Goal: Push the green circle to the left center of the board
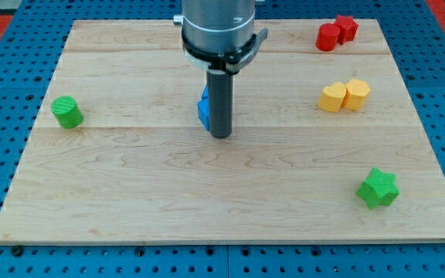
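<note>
In the camera view, the green circle [67, 112] sat near the view's left edge of the wooden surface [168, 193], roughly midway between the view's top and bottom, perhaps a touch toward the top. That placement looked very close to the left centre the task asked for, so I judged the push to be essentially finished, with at most a slight nudge remaining. My tip [221, 136] stood near the middle of the board, well apart from the green circle and touching nothing green; a blue block [204, 110], its shape largely hidden behind the rod, lay just beside the rod on the view's left. There were no jaws on this arm, only the plain rod, so nothing was spread or pinched. Toward the view's top right rested two red blocks [336, 32] touching each other, and below them two yellow blocks [344, 96] likewise touching. A green star [378, 188] sat near the view's lower right, far from the circle and seemingly uninvolved.
</note>
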`<control>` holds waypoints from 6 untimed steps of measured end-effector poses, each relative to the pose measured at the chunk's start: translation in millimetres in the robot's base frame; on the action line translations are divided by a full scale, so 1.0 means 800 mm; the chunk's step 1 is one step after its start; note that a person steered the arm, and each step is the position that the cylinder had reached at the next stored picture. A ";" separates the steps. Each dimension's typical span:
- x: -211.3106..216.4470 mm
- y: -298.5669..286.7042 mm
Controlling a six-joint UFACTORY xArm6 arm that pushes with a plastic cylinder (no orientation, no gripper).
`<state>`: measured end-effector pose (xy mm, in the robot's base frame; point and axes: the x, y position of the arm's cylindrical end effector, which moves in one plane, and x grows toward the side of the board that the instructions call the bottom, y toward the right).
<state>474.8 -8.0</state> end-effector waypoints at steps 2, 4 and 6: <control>-0.005 -0.251; -0.090 -0.280; -0.078 -0.356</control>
